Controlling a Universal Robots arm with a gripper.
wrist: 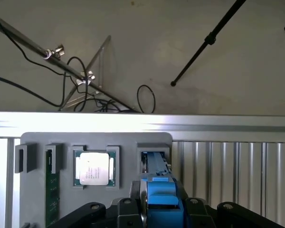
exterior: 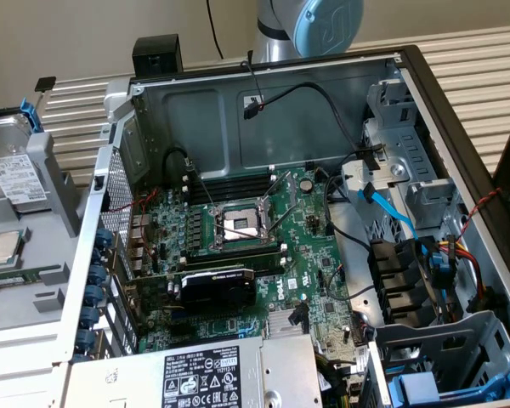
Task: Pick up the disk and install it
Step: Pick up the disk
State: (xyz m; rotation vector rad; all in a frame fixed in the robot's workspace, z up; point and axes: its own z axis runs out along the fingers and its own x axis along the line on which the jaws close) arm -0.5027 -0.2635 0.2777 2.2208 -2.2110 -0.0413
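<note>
Gripper [wrist: 160, 219] astride the blue edge of the disk [wrist: 157, 187].
Jaws flank it closely on both sides; whether they clamp it cannot be told, their tips being cut off.

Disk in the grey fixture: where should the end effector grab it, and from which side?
Grip the blue carrier end of the disk, pinching across its two broad faces. It is probably best to come from the exposed end opposite the grey fixture: the disk sits on edge in a slot whose walls cover its lower part.
</note>
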